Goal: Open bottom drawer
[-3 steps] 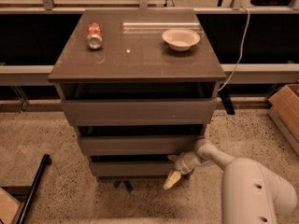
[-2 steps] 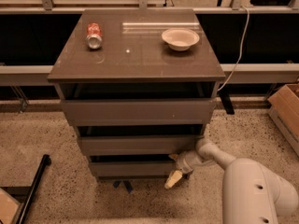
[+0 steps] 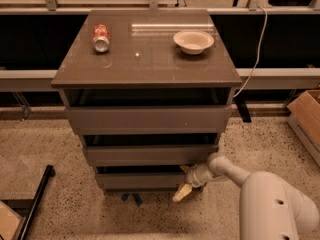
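Note:
The grey-brown cabinet has three handleless drawers. The bottom drawer is the lowest and narrowest grey front, with a dark gap above it. My gripper is at the right end of that front, up against it, and my white arm reaches in from the lower right. A cream part of the gripper hangs just below the drawer's lower edge. The middle drawer and the top drawer sit above it, each with a dark gap over it.
A red soda can lies on its side on the cabinet top at the left, and a cream bowl stands at the right. A cardboard box is at the right edge of the view. A black bar lies on the speckled floor at the lower left. A white cable hangs down behind the cabinet.
My gripper has shifted slightly left and down along the bottom drawer's right end. The drawer fronts look unmoved.

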`<state>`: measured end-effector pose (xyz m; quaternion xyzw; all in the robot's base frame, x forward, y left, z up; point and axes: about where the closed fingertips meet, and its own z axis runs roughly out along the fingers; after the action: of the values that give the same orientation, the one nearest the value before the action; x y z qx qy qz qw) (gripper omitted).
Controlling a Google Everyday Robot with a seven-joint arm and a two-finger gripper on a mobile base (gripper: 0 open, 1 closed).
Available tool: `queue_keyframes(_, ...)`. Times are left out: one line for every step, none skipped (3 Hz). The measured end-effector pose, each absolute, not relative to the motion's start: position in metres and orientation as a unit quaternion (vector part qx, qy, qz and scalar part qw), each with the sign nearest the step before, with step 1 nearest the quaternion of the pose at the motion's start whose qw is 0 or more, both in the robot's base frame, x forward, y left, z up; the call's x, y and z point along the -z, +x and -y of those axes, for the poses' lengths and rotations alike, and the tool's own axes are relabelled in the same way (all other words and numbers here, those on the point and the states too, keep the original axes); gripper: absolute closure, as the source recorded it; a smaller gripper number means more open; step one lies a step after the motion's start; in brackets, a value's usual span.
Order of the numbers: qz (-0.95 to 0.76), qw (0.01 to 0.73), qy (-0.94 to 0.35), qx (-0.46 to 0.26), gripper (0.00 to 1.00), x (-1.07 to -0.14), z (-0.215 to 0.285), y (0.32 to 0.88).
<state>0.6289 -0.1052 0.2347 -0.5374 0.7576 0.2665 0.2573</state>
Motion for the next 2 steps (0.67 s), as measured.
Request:
queue_keyframes(-0.759, 0.268, -0.529, -0.269, 0.00, -0.216, 0.097, 0.637)
queue_keyframes(-0.760, 0.267, -0.519, -0.285, 0.00, -0.192, 0.088, 0.647)
